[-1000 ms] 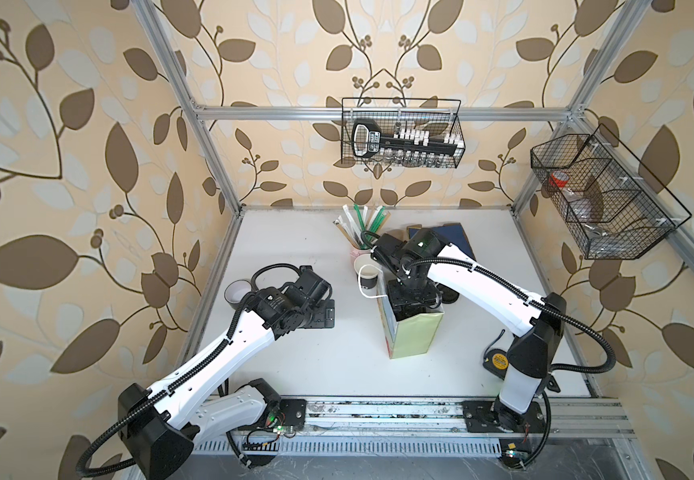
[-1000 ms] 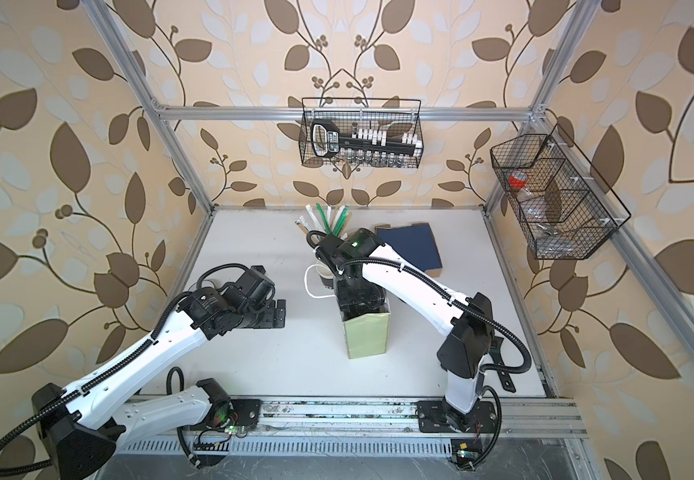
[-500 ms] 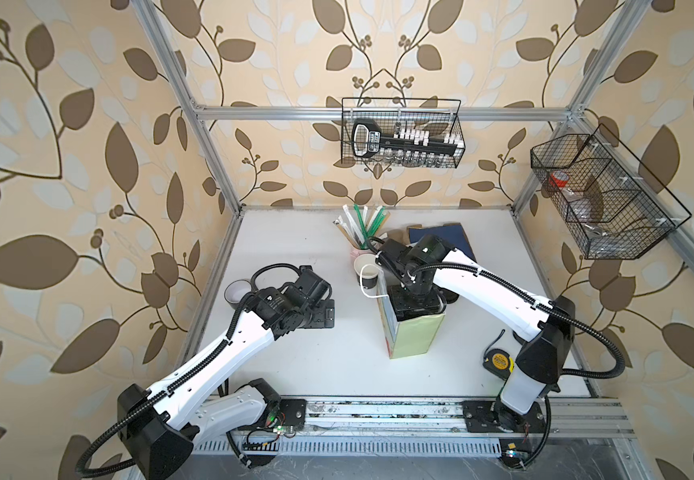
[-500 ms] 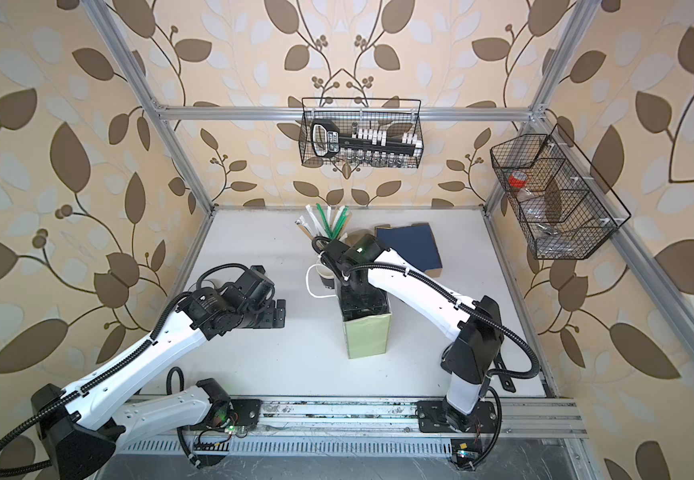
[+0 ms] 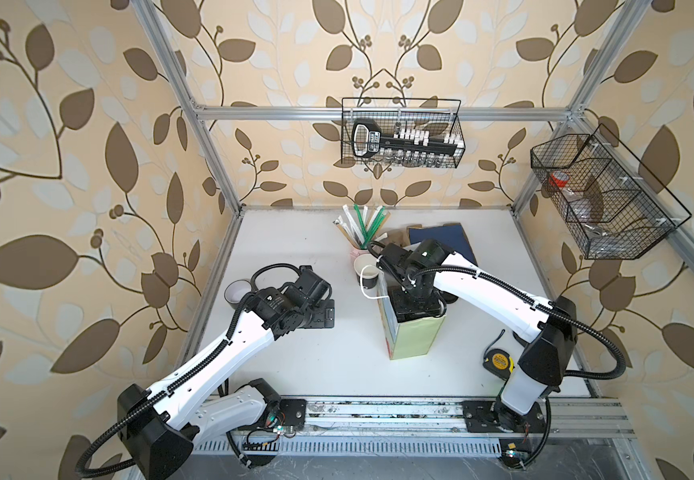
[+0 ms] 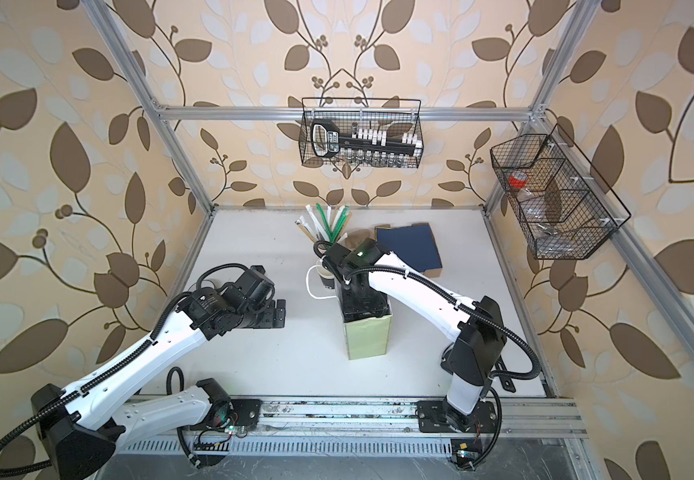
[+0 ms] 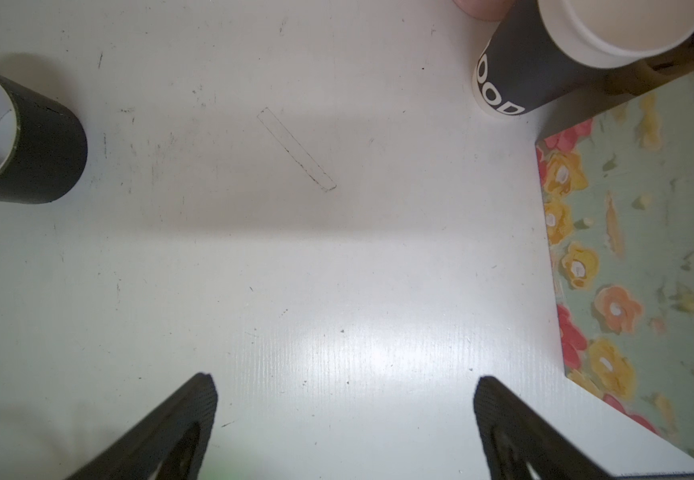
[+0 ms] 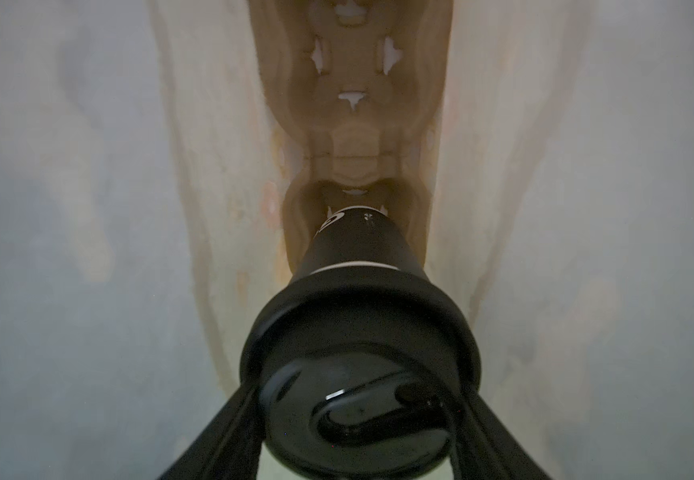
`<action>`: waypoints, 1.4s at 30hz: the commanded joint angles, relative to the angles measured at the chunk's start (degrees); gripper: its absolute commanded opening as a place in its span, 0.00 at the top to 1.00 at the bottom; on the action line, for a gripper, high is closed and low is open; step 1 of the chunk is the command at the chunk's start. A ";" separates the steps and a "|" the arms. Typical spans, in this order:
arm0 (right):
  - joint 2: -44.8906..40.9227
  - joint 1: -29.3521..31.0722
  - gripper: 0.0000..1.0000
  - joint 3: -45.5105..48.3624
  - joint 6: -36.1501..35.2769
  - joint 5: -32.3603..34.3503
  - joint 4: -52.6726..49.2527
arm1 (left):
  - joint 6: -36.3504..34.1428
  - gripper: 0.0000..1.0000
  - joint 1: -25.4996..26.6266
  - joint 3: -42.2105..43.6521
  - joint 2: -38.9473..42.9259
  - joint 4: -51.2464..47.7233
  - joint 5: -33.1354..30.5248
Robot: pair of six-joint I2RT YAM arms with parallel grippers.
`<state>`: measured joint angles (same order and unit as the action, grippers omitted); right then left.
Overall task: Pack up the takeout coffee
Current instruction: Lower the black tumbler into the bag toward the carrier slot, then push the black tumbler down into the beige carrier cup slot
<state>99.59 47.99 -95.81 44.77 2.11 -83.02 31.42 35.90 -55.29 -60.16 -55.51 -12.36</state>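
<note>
- takeout coffee (image 8: 353, 249) is seen down inside the flowery green paper bag (image 5: 415, 340), upright, with a black lid (image 8: 357, 332) pressed on top.
- its base is set at the near pocket of the brown pulp carrier (image 8: 353, 153) lying on the bag's bottom. whether it's fully seated can't be told.
- right tool (image 8: 357, 390) is reached down through the bag's mouth and partly closed. its fingers (image 8: 224, 436) are clamped on either side of the lidded top, so the cup is gripped.
- left tool (image 7: 345, 380) is held spread wide above the bare desk (image 5: 316, 249), with nothing between its fingers, well apart from the bag.
- open black cup (image 5: 365, 272) of the same sort, white inside with white lettering, is stood on the desk just beside the bag's far corner.
- pink cup (image 5: 358, 251) stuffed with straws (image 5: 364, 224) is parked just behind that one.
- another black cup-like thing (image 5: 236, 291), white inside, is sat near the desk's left edge, behind the left arm.
- dark blue folder (image 6: 409, 245) is laid flat toward the back of the desk.
- yellow tape measure (image 5: 499, 361) is left near the right arm's base.
</note>
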 commanded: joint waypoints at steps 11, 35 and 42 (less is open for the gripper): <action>-2.89 0.08 1.00 3.23 0.85 -0.83 0.44 | -0.84 0.01 -0.58 -0.71 0.40 -0.66 -0.91; -4.30 0.82 1.00 11.30 1.64 -2.28 5.92 | -0.92 0.01 -0.62 -0.79 0.13 -0.69 -1.17; -4.61 0.99 1.00 13.87 1.65 -2.64 7.85 | -0.93 0.01 -0.69 -0.79 0.13 -0.69 -1.17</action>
<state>95.07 48.42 -84.18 45.19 0.23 -76.27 31.42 35.88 -55.29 -60.16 -55.51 -12.40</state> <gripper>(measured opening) 0.625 0.989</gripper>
